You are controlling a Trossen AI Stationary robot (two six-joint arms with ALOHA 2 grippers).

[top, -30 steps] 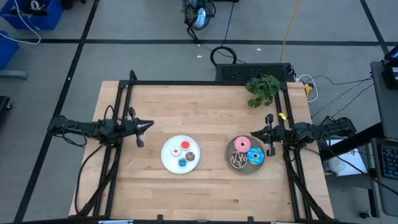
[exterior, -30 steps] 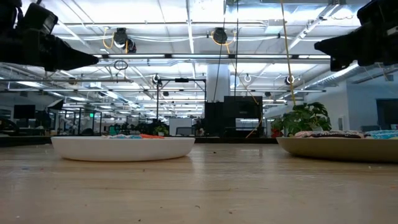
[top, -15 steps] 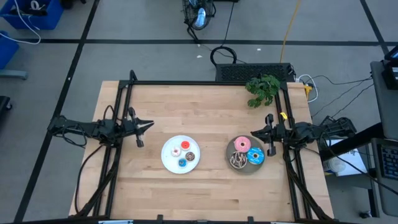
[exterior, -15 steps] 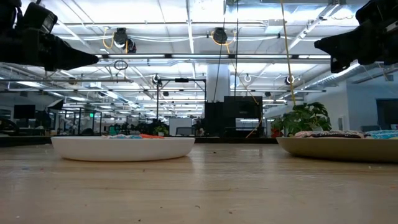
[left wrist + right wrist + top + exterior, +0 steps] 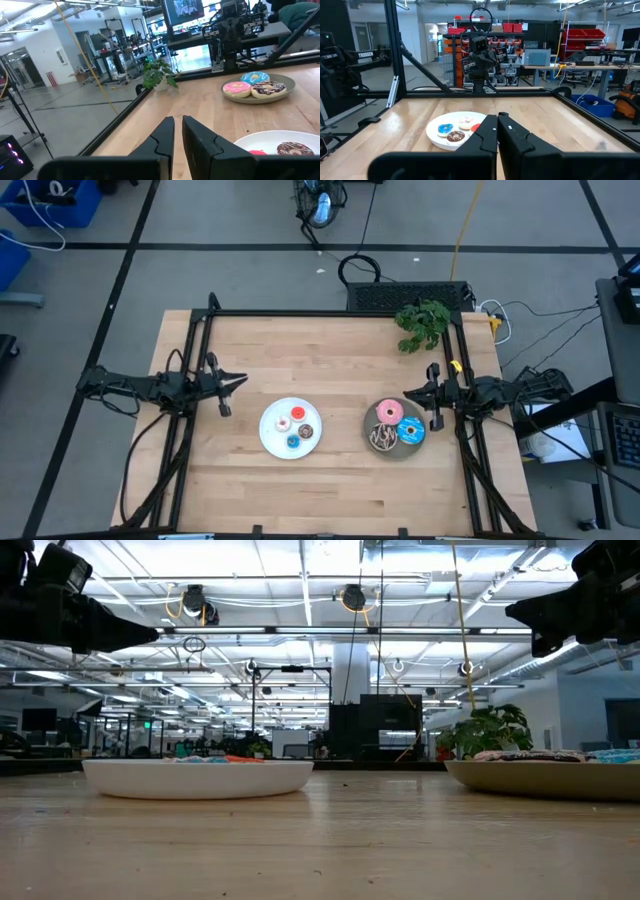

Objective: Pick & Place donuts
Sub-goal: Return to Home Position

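Several tiny donuts lie on a white plate (image 5: 275, 438) at the table's middle: pink-white (image 5: 297, 415), red (image 5: 283, 423), brown (image 5: 306, 431) and blue (image 5: 293, 442). Three larger donuts sit on a grey plate (image 5: 371, 427) to its right: pink (image 5: 388, 413), blue sprinkled (image 5: 411, 431) and brown (image 5: 383, 439). My left gripper (image 5: 243, 380) hovers slightly open near the table's left edge, left of the white plate. My right gripper (image 5: 406, 394) hovers shut just above the grey plate's far right side. Both hold nothing.
A green potted plant stands at the table's far right corner. A black frame (image 5: 330, 313) borders the table's far, left and right sides. Bare wood lies between the plates and along the far and near parts of the table.
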